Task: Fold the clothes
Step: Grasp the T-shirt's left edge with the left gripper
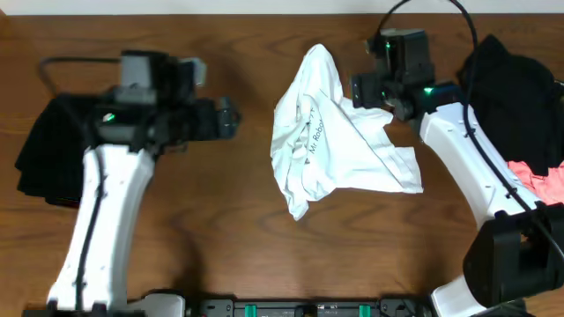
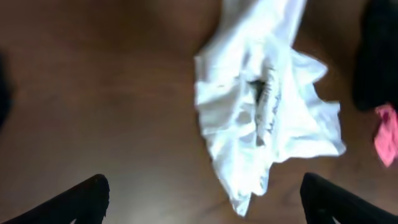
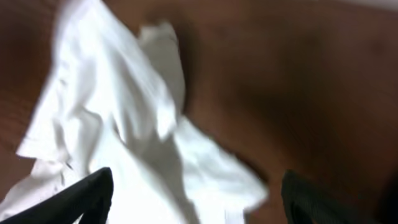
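**White T-shirt loose at mid-bench, both jaws open**

The white T-shirt (image 1: 339,141) lies crumpled in the middle of the wooden bench (image 1: 211,229). It is bunched into ridges, with a line of dark lettering running along one fold. One end tapers toward the far edge of the bench and the other spreads out toward the right arm (image 1: 458,150).

The right jaws hang over the shirt's upper right edge. In the right wrist view their two fingers (image 3: 74,199) stand wide apart with the white cloth spread below and between them. Nothing is pinched, though the blur hides whether a tip brushes the fabric.

The left jaws, at the end of the left arm (image 1: 106,194), are also spread wide and hold nothing. They sit over bare wood well to the left of the shirt and point toward it.

A black heap (image 1: 44,150) lies at the left edge, partly under the left arm. At the right edge a black garment (image 1: 515,88) sits with a pink garment (image 1: 542,180) just beside it, both apart from the shirt.
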